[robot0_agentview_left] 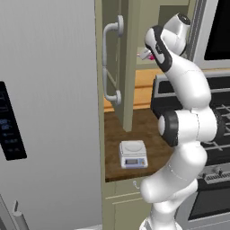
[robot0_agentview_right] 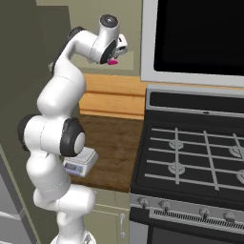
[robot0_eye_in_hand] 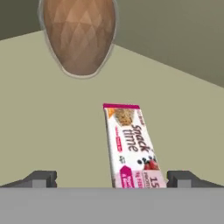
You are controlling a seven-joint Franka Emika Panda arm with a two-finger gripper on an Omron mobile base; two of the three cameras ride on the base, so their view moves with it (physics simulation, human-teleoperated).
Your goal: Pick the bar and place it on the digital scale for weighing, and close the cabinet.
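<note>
Picking step: gripper [robot0_eye_in_hand: 111, 179] up inside the open cabinet [robot0_agentview_left: 128, 67], fingers [robot0_eye_in_hand: 41, 178] spread wide either side of the bar [robot0_eye_in_hand: 131, 146], flat on the shelf. Next: lower, close, carry to scale [robot0_agentview_left: 133, 154].

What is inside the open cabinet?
On the cabinet shelf lies the bar, with a brown faceted egg-shaped object behind it. The rest of the inside is hidden by the door and arm.

The arm [robot0_agentview_left: 186, 112] rose from the base, bent at the elbow and reached up and forward. The gripper [robot0_eye_in_hand: 112, 179] pointed down, its jaws spread fully apart, nothing clamped between them.
</note>
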